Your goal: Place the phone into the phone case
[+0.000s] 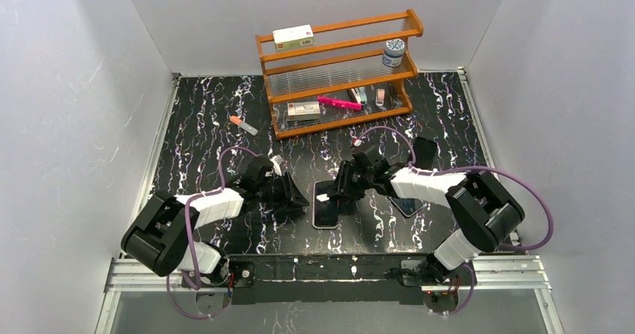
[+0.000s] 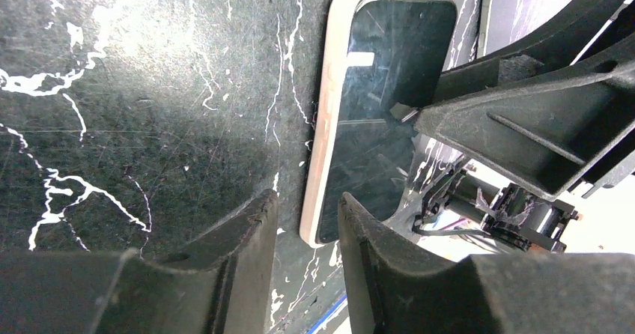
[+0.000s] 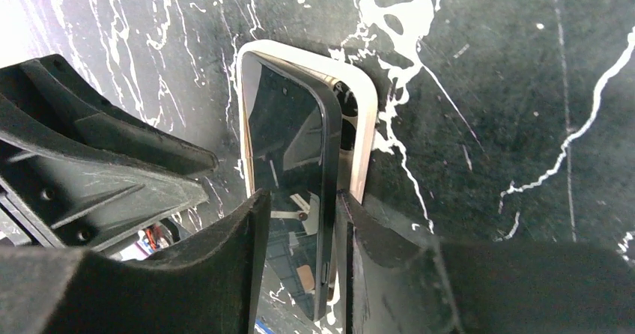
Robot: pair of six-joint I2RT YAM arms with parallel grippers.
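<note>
Phone (image 3: 288,147) lies askew in phone case (image 3: 349,109), one long edge above rim; seating left; left jaws, right jaws parted, empty.

**Table centre.** The left gripper (image 1: 294,198) and right gripper (image 1: 342,193) face each other across the phone (image 1: 324,208), which fills the strip between them and closes off entry from either side. The right fingers (image 3: 225,259) stand apart, straddling the raised long edge of the phone. The left fingers (image 2: 225,266) stand just beside its long edge, with bare table (image 1: 195,143) showing in their gap. The right arm (image 1: 423,183) overhangs a flat slab (image 1: 408,207).

**Far centre.** A rack (image 1: 341,72) blocks the back edge, and a marker (image 1: 244,125) lies to its left.

**Open ground.** Bare table runs left of the rack, around the marker, and right of the rack. Walls (image 1: 67,87) bound three sides.
</note>
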